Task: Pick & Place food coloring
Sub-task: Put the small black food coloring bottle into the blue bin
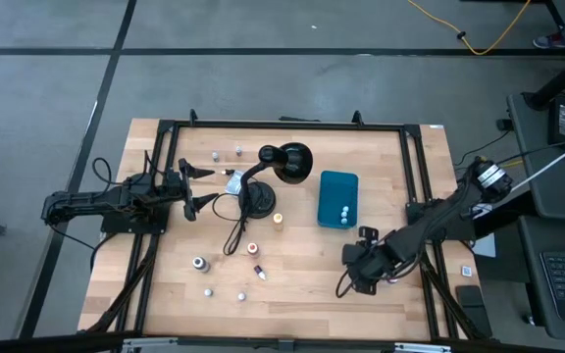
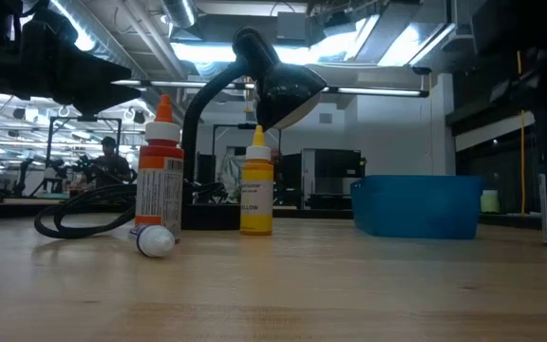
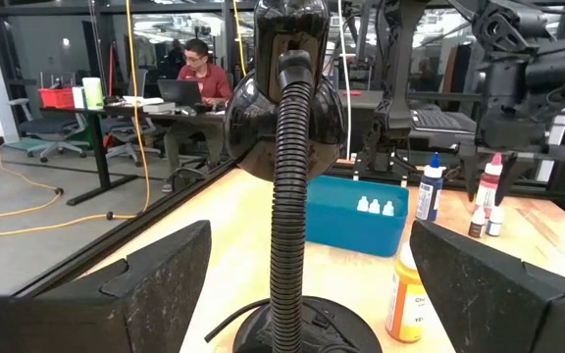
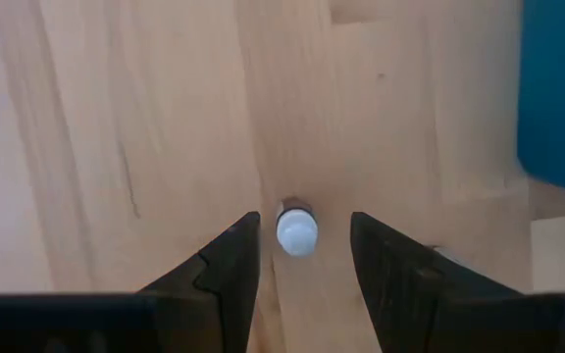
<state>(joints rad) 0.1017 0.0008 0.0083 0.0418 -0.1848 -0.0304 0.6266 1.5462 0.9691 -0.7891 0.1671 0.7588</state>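
Right tool (image 4: 302, 257) hangs low over the wooden surface (image 4: 116, 118), fingers (image 4: 226, 265) parted narrowly with one white-capped food coloring bottle (image 4: 297, 231) standing in the gap, touching neither finger. Off to one side of this tool sits the teal box (image 1: 338, 198), with three more white-capped bottles (image 3: 376, 206) inside it.

Farther out, across the surface, other bottles are scattered: a yellow one (image 2: 255, 185) and an orange-capped one (image 2: 160, 166) upright by the black desk lamp (image 1: 281, 167), a small white one (image 2: 156, 241) lying on its side at the orange one's foot.

Left tool (image 3: 302, 284) waits at the surface's far side from the right one, fingers spread wide, facing the lamp's ribbed neck.

Beyond the surface's black frame (image 1: 165, 132) lies grey floor with a yellow cable (image 1: 479, 37). A person in red (image 3: 204, 74) sits at a desk in the room behind.
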